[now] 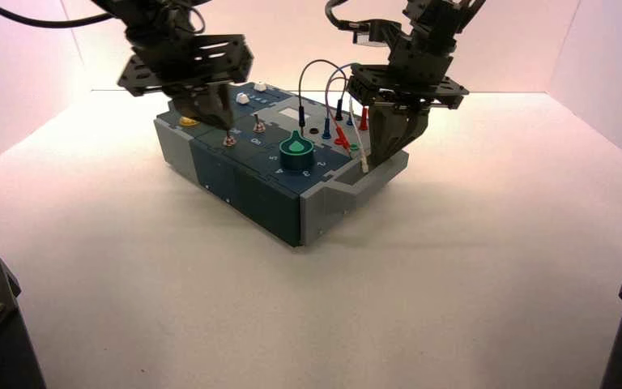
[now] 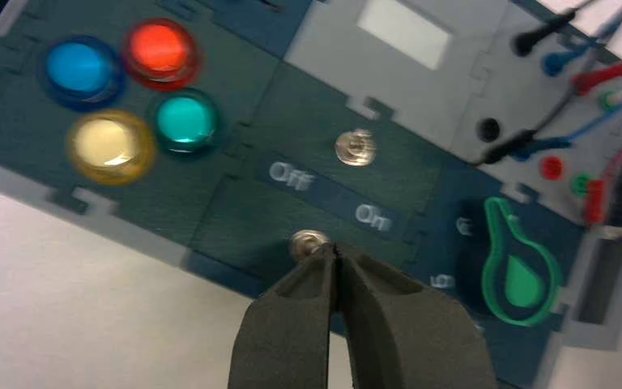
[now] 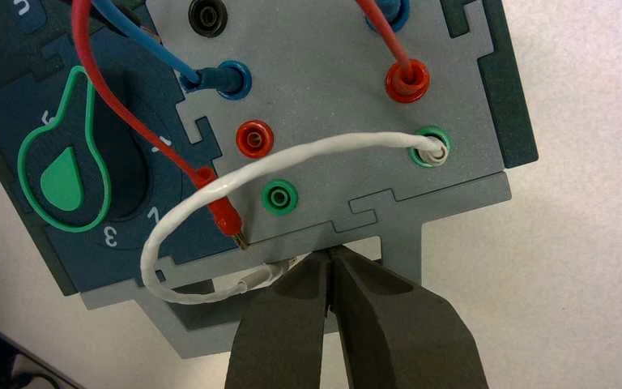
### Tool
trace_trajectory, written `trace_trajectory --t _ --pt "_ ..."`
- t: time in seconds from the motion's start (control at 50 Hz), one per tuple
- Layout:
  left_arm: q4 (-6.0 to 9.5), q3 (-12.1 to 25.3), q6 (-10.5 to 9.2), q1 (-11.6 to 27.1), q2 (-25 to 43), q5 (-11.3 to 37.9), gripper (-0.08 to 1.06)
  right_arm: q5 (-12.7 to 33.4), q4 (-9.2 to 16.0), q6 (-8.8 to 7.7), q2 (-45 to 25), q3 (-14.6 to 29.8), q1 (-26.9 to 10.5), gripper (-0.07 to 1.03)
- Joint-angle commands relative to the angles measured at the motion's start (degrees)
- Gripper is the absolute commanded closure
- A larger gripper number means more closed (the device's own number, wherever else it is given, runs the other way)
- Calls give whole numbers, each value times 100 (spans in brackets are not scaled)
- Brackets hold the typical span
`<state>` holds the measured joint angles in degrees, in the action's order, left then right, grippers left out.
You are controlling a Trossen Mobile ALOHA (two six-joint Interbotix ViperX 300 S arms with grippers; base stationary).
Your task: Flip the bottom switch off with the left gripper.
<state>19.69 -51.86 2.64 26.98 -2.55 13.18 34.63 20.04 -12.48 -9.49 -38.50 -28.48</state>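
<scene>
While the fingertips meet, each line runs near to far.
Left gripper (image 2: 334, 253): closed on nothing, tips touching the bottom switch (image 2: 308, 243) from its 5 o'clock, arm angled down over the box (image 1: 259, 203) from 11 o'clock.
Bottom switch: near edge of the box top, lever seen end-on, so its tilt is unclear.
Lettering: "Off" and "On" between the 2 switches.
Top switch (image 2: 355, 147): beyond, untouched.
Right gripper (image 3: 330, 258): closed, by a white wire (image 3: 210, 194).

Bright, even light (pinkish upper left); soft shadows; left wrist view motion-blurred.
</scene>
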Motion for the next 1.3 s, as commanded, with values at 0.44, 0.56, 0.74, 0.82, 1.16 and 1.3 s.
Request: trace_trajectory --t 0.44,0.56,0.74,0.82,1.16,1.3 --pt "-44 53 18 -237 -185 -123 101 -79 -70 26 -149 88 97 98" --pt "-62 70 18 -237 -246 -114 101 -79 -70 26 -141 88 97 98" --pt "-62 70 18 -237 -264 -123 101 -79 -79 18 -132 88 97 98" --pt "-70 79 18 -237 -264 -123 101 -88 -88 26 -123 88 97 98" --pt "-149 114 53 -237 -360 -272 101 -105 -114 26 -53 97 97 98" --pt "-149 88 62 -237 -545 -527 101 -88 -132 26 -9 132 97 98"
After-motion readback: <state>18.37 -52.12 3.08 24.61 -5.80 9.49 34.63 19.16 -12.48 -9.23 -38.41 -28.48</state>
